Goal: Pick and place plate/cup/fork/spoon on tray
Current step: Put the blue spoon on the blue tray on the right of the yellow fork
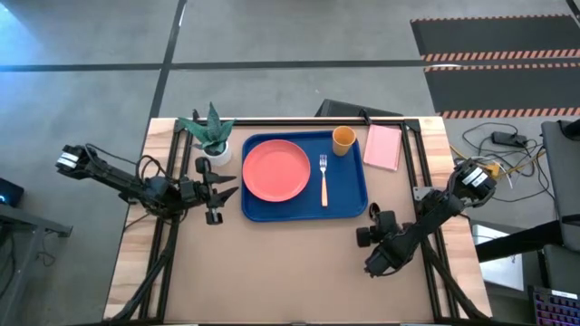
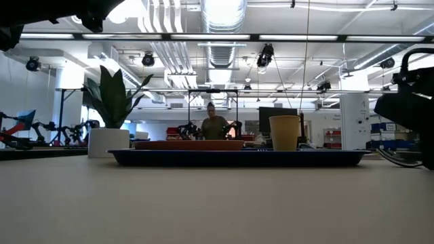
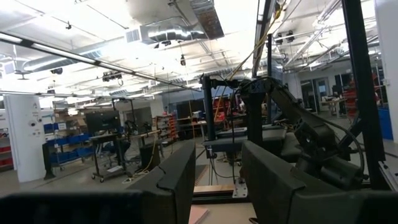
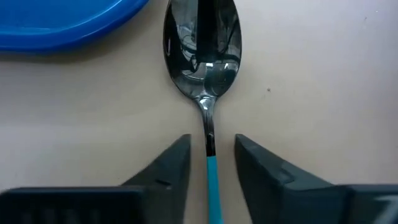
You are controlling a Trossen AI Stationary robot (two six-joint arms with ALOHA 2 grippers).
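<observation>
The right gripper [image 4: 211, 155] hangs low over the spoon [image 4: 203, 56], fingers spread either side of its neck, not clenched. The spoon lies on bare table just off the tray [image 4: 56, 25] corner. Plate [image 1: 275, 170], fork [image 1: 323, 178] and cup [image 1: 343, 139] sit in the tray. The left gripper [image 1: 220, 187] waits beside the tray's left edge, fingers apart.

**Bright, even overhead lighting**

Ceiling strip lights [image 2: 224, 37] blow out to white glare in the low and left wrist views. The spoon [image 4: 202, 50] bowl mirrors them. The near tabletop [image 2: 217, 210] is blurred; shadows stay soft.
</observation>
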